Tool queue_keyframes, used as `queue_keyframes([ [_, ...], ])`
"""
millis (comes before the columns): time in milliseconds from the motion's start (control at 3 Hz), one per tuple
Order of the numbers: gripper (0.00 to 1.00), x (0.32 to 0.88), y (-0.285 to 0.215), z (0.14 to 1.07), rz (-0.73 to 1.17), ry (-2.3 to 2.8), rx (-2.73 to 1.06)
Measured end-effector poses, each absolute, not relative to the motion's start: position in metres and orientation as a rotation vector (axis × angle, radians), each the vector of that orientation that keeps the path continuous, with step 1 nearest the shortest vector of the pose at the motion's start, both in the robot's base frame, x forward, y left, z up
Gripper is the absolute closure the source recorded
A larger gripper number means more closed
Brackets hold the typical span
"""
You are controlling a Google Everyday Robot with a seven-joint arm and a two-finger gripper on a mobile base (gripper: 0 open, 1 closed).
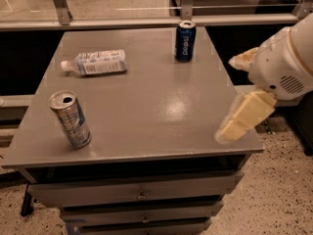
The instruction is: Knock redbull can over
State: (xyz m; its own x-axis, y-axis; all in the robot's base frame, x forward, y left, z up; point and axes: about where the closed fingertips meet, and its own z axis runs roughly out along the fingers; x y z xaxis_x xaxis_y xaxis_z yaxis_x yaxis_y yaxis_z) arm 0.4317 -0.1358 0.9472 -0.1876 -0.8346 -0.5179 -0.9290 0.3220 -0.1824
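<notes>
The redbull can [70, 119] is a slim silver can with blue patches and an open shiny top. It stands upright near the front left corner of the grey table [146, 106]. My gripper [240, 120] hangs at the right, over the table's front right edge, far from the can and touching nothing. The white arm body sits above and behind it at the right edge of the view.
A dark blue Pepsi can [185, 41] stands upright at the back of the table, right of centre. A clear plastic bottle [95, 62] with a white label lies on its side at the back left. Drawers are below the tabletop. A metal rail runs behind the table.
</notes>
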Motion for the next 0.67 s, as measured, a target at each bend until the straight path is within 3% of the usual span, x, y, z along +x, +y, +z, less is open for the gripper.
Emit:
queue_keyframes([
  [667,0.00,0.410,-0.006,0.917,0.567,1.784,-1.485],
])
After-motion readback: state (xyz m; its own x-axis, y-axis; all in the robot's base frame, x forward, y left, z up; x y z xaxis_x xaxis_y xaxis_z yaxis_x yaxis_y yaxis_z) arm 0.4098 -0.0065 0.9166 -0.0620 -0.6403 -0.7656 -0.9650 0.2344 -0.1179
